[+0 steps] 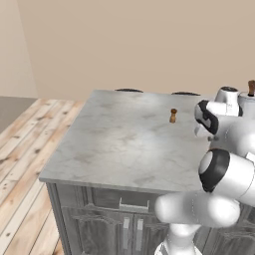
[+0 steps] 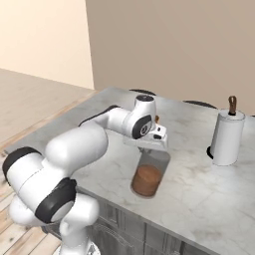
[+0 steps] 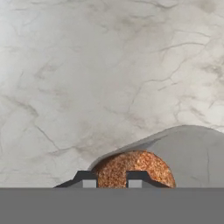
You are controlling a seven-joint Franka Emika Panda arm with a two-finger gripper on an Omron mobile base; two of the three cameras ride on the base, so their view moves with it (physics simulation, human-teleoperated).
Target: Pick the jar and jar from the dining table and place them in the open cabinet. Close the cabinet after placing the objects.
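Right base view has the gripper (image 2: 151,147) at lower centre, holding the red-brown jar (image 2: 147,178), tilted and lifted off the table (image 2: 209,194). Whether the fingers (image 3: 85,179) are pinching the rim or the side, I cannot tell. Carry the jar on to the cabinet.

My arm is folded at the elbow and reaches forward, wrist bent down so the gripper (image 2: 151,150) points straight at the surface below; in the hand view my two fingertips (image 3: 89,178) stand slightly apart
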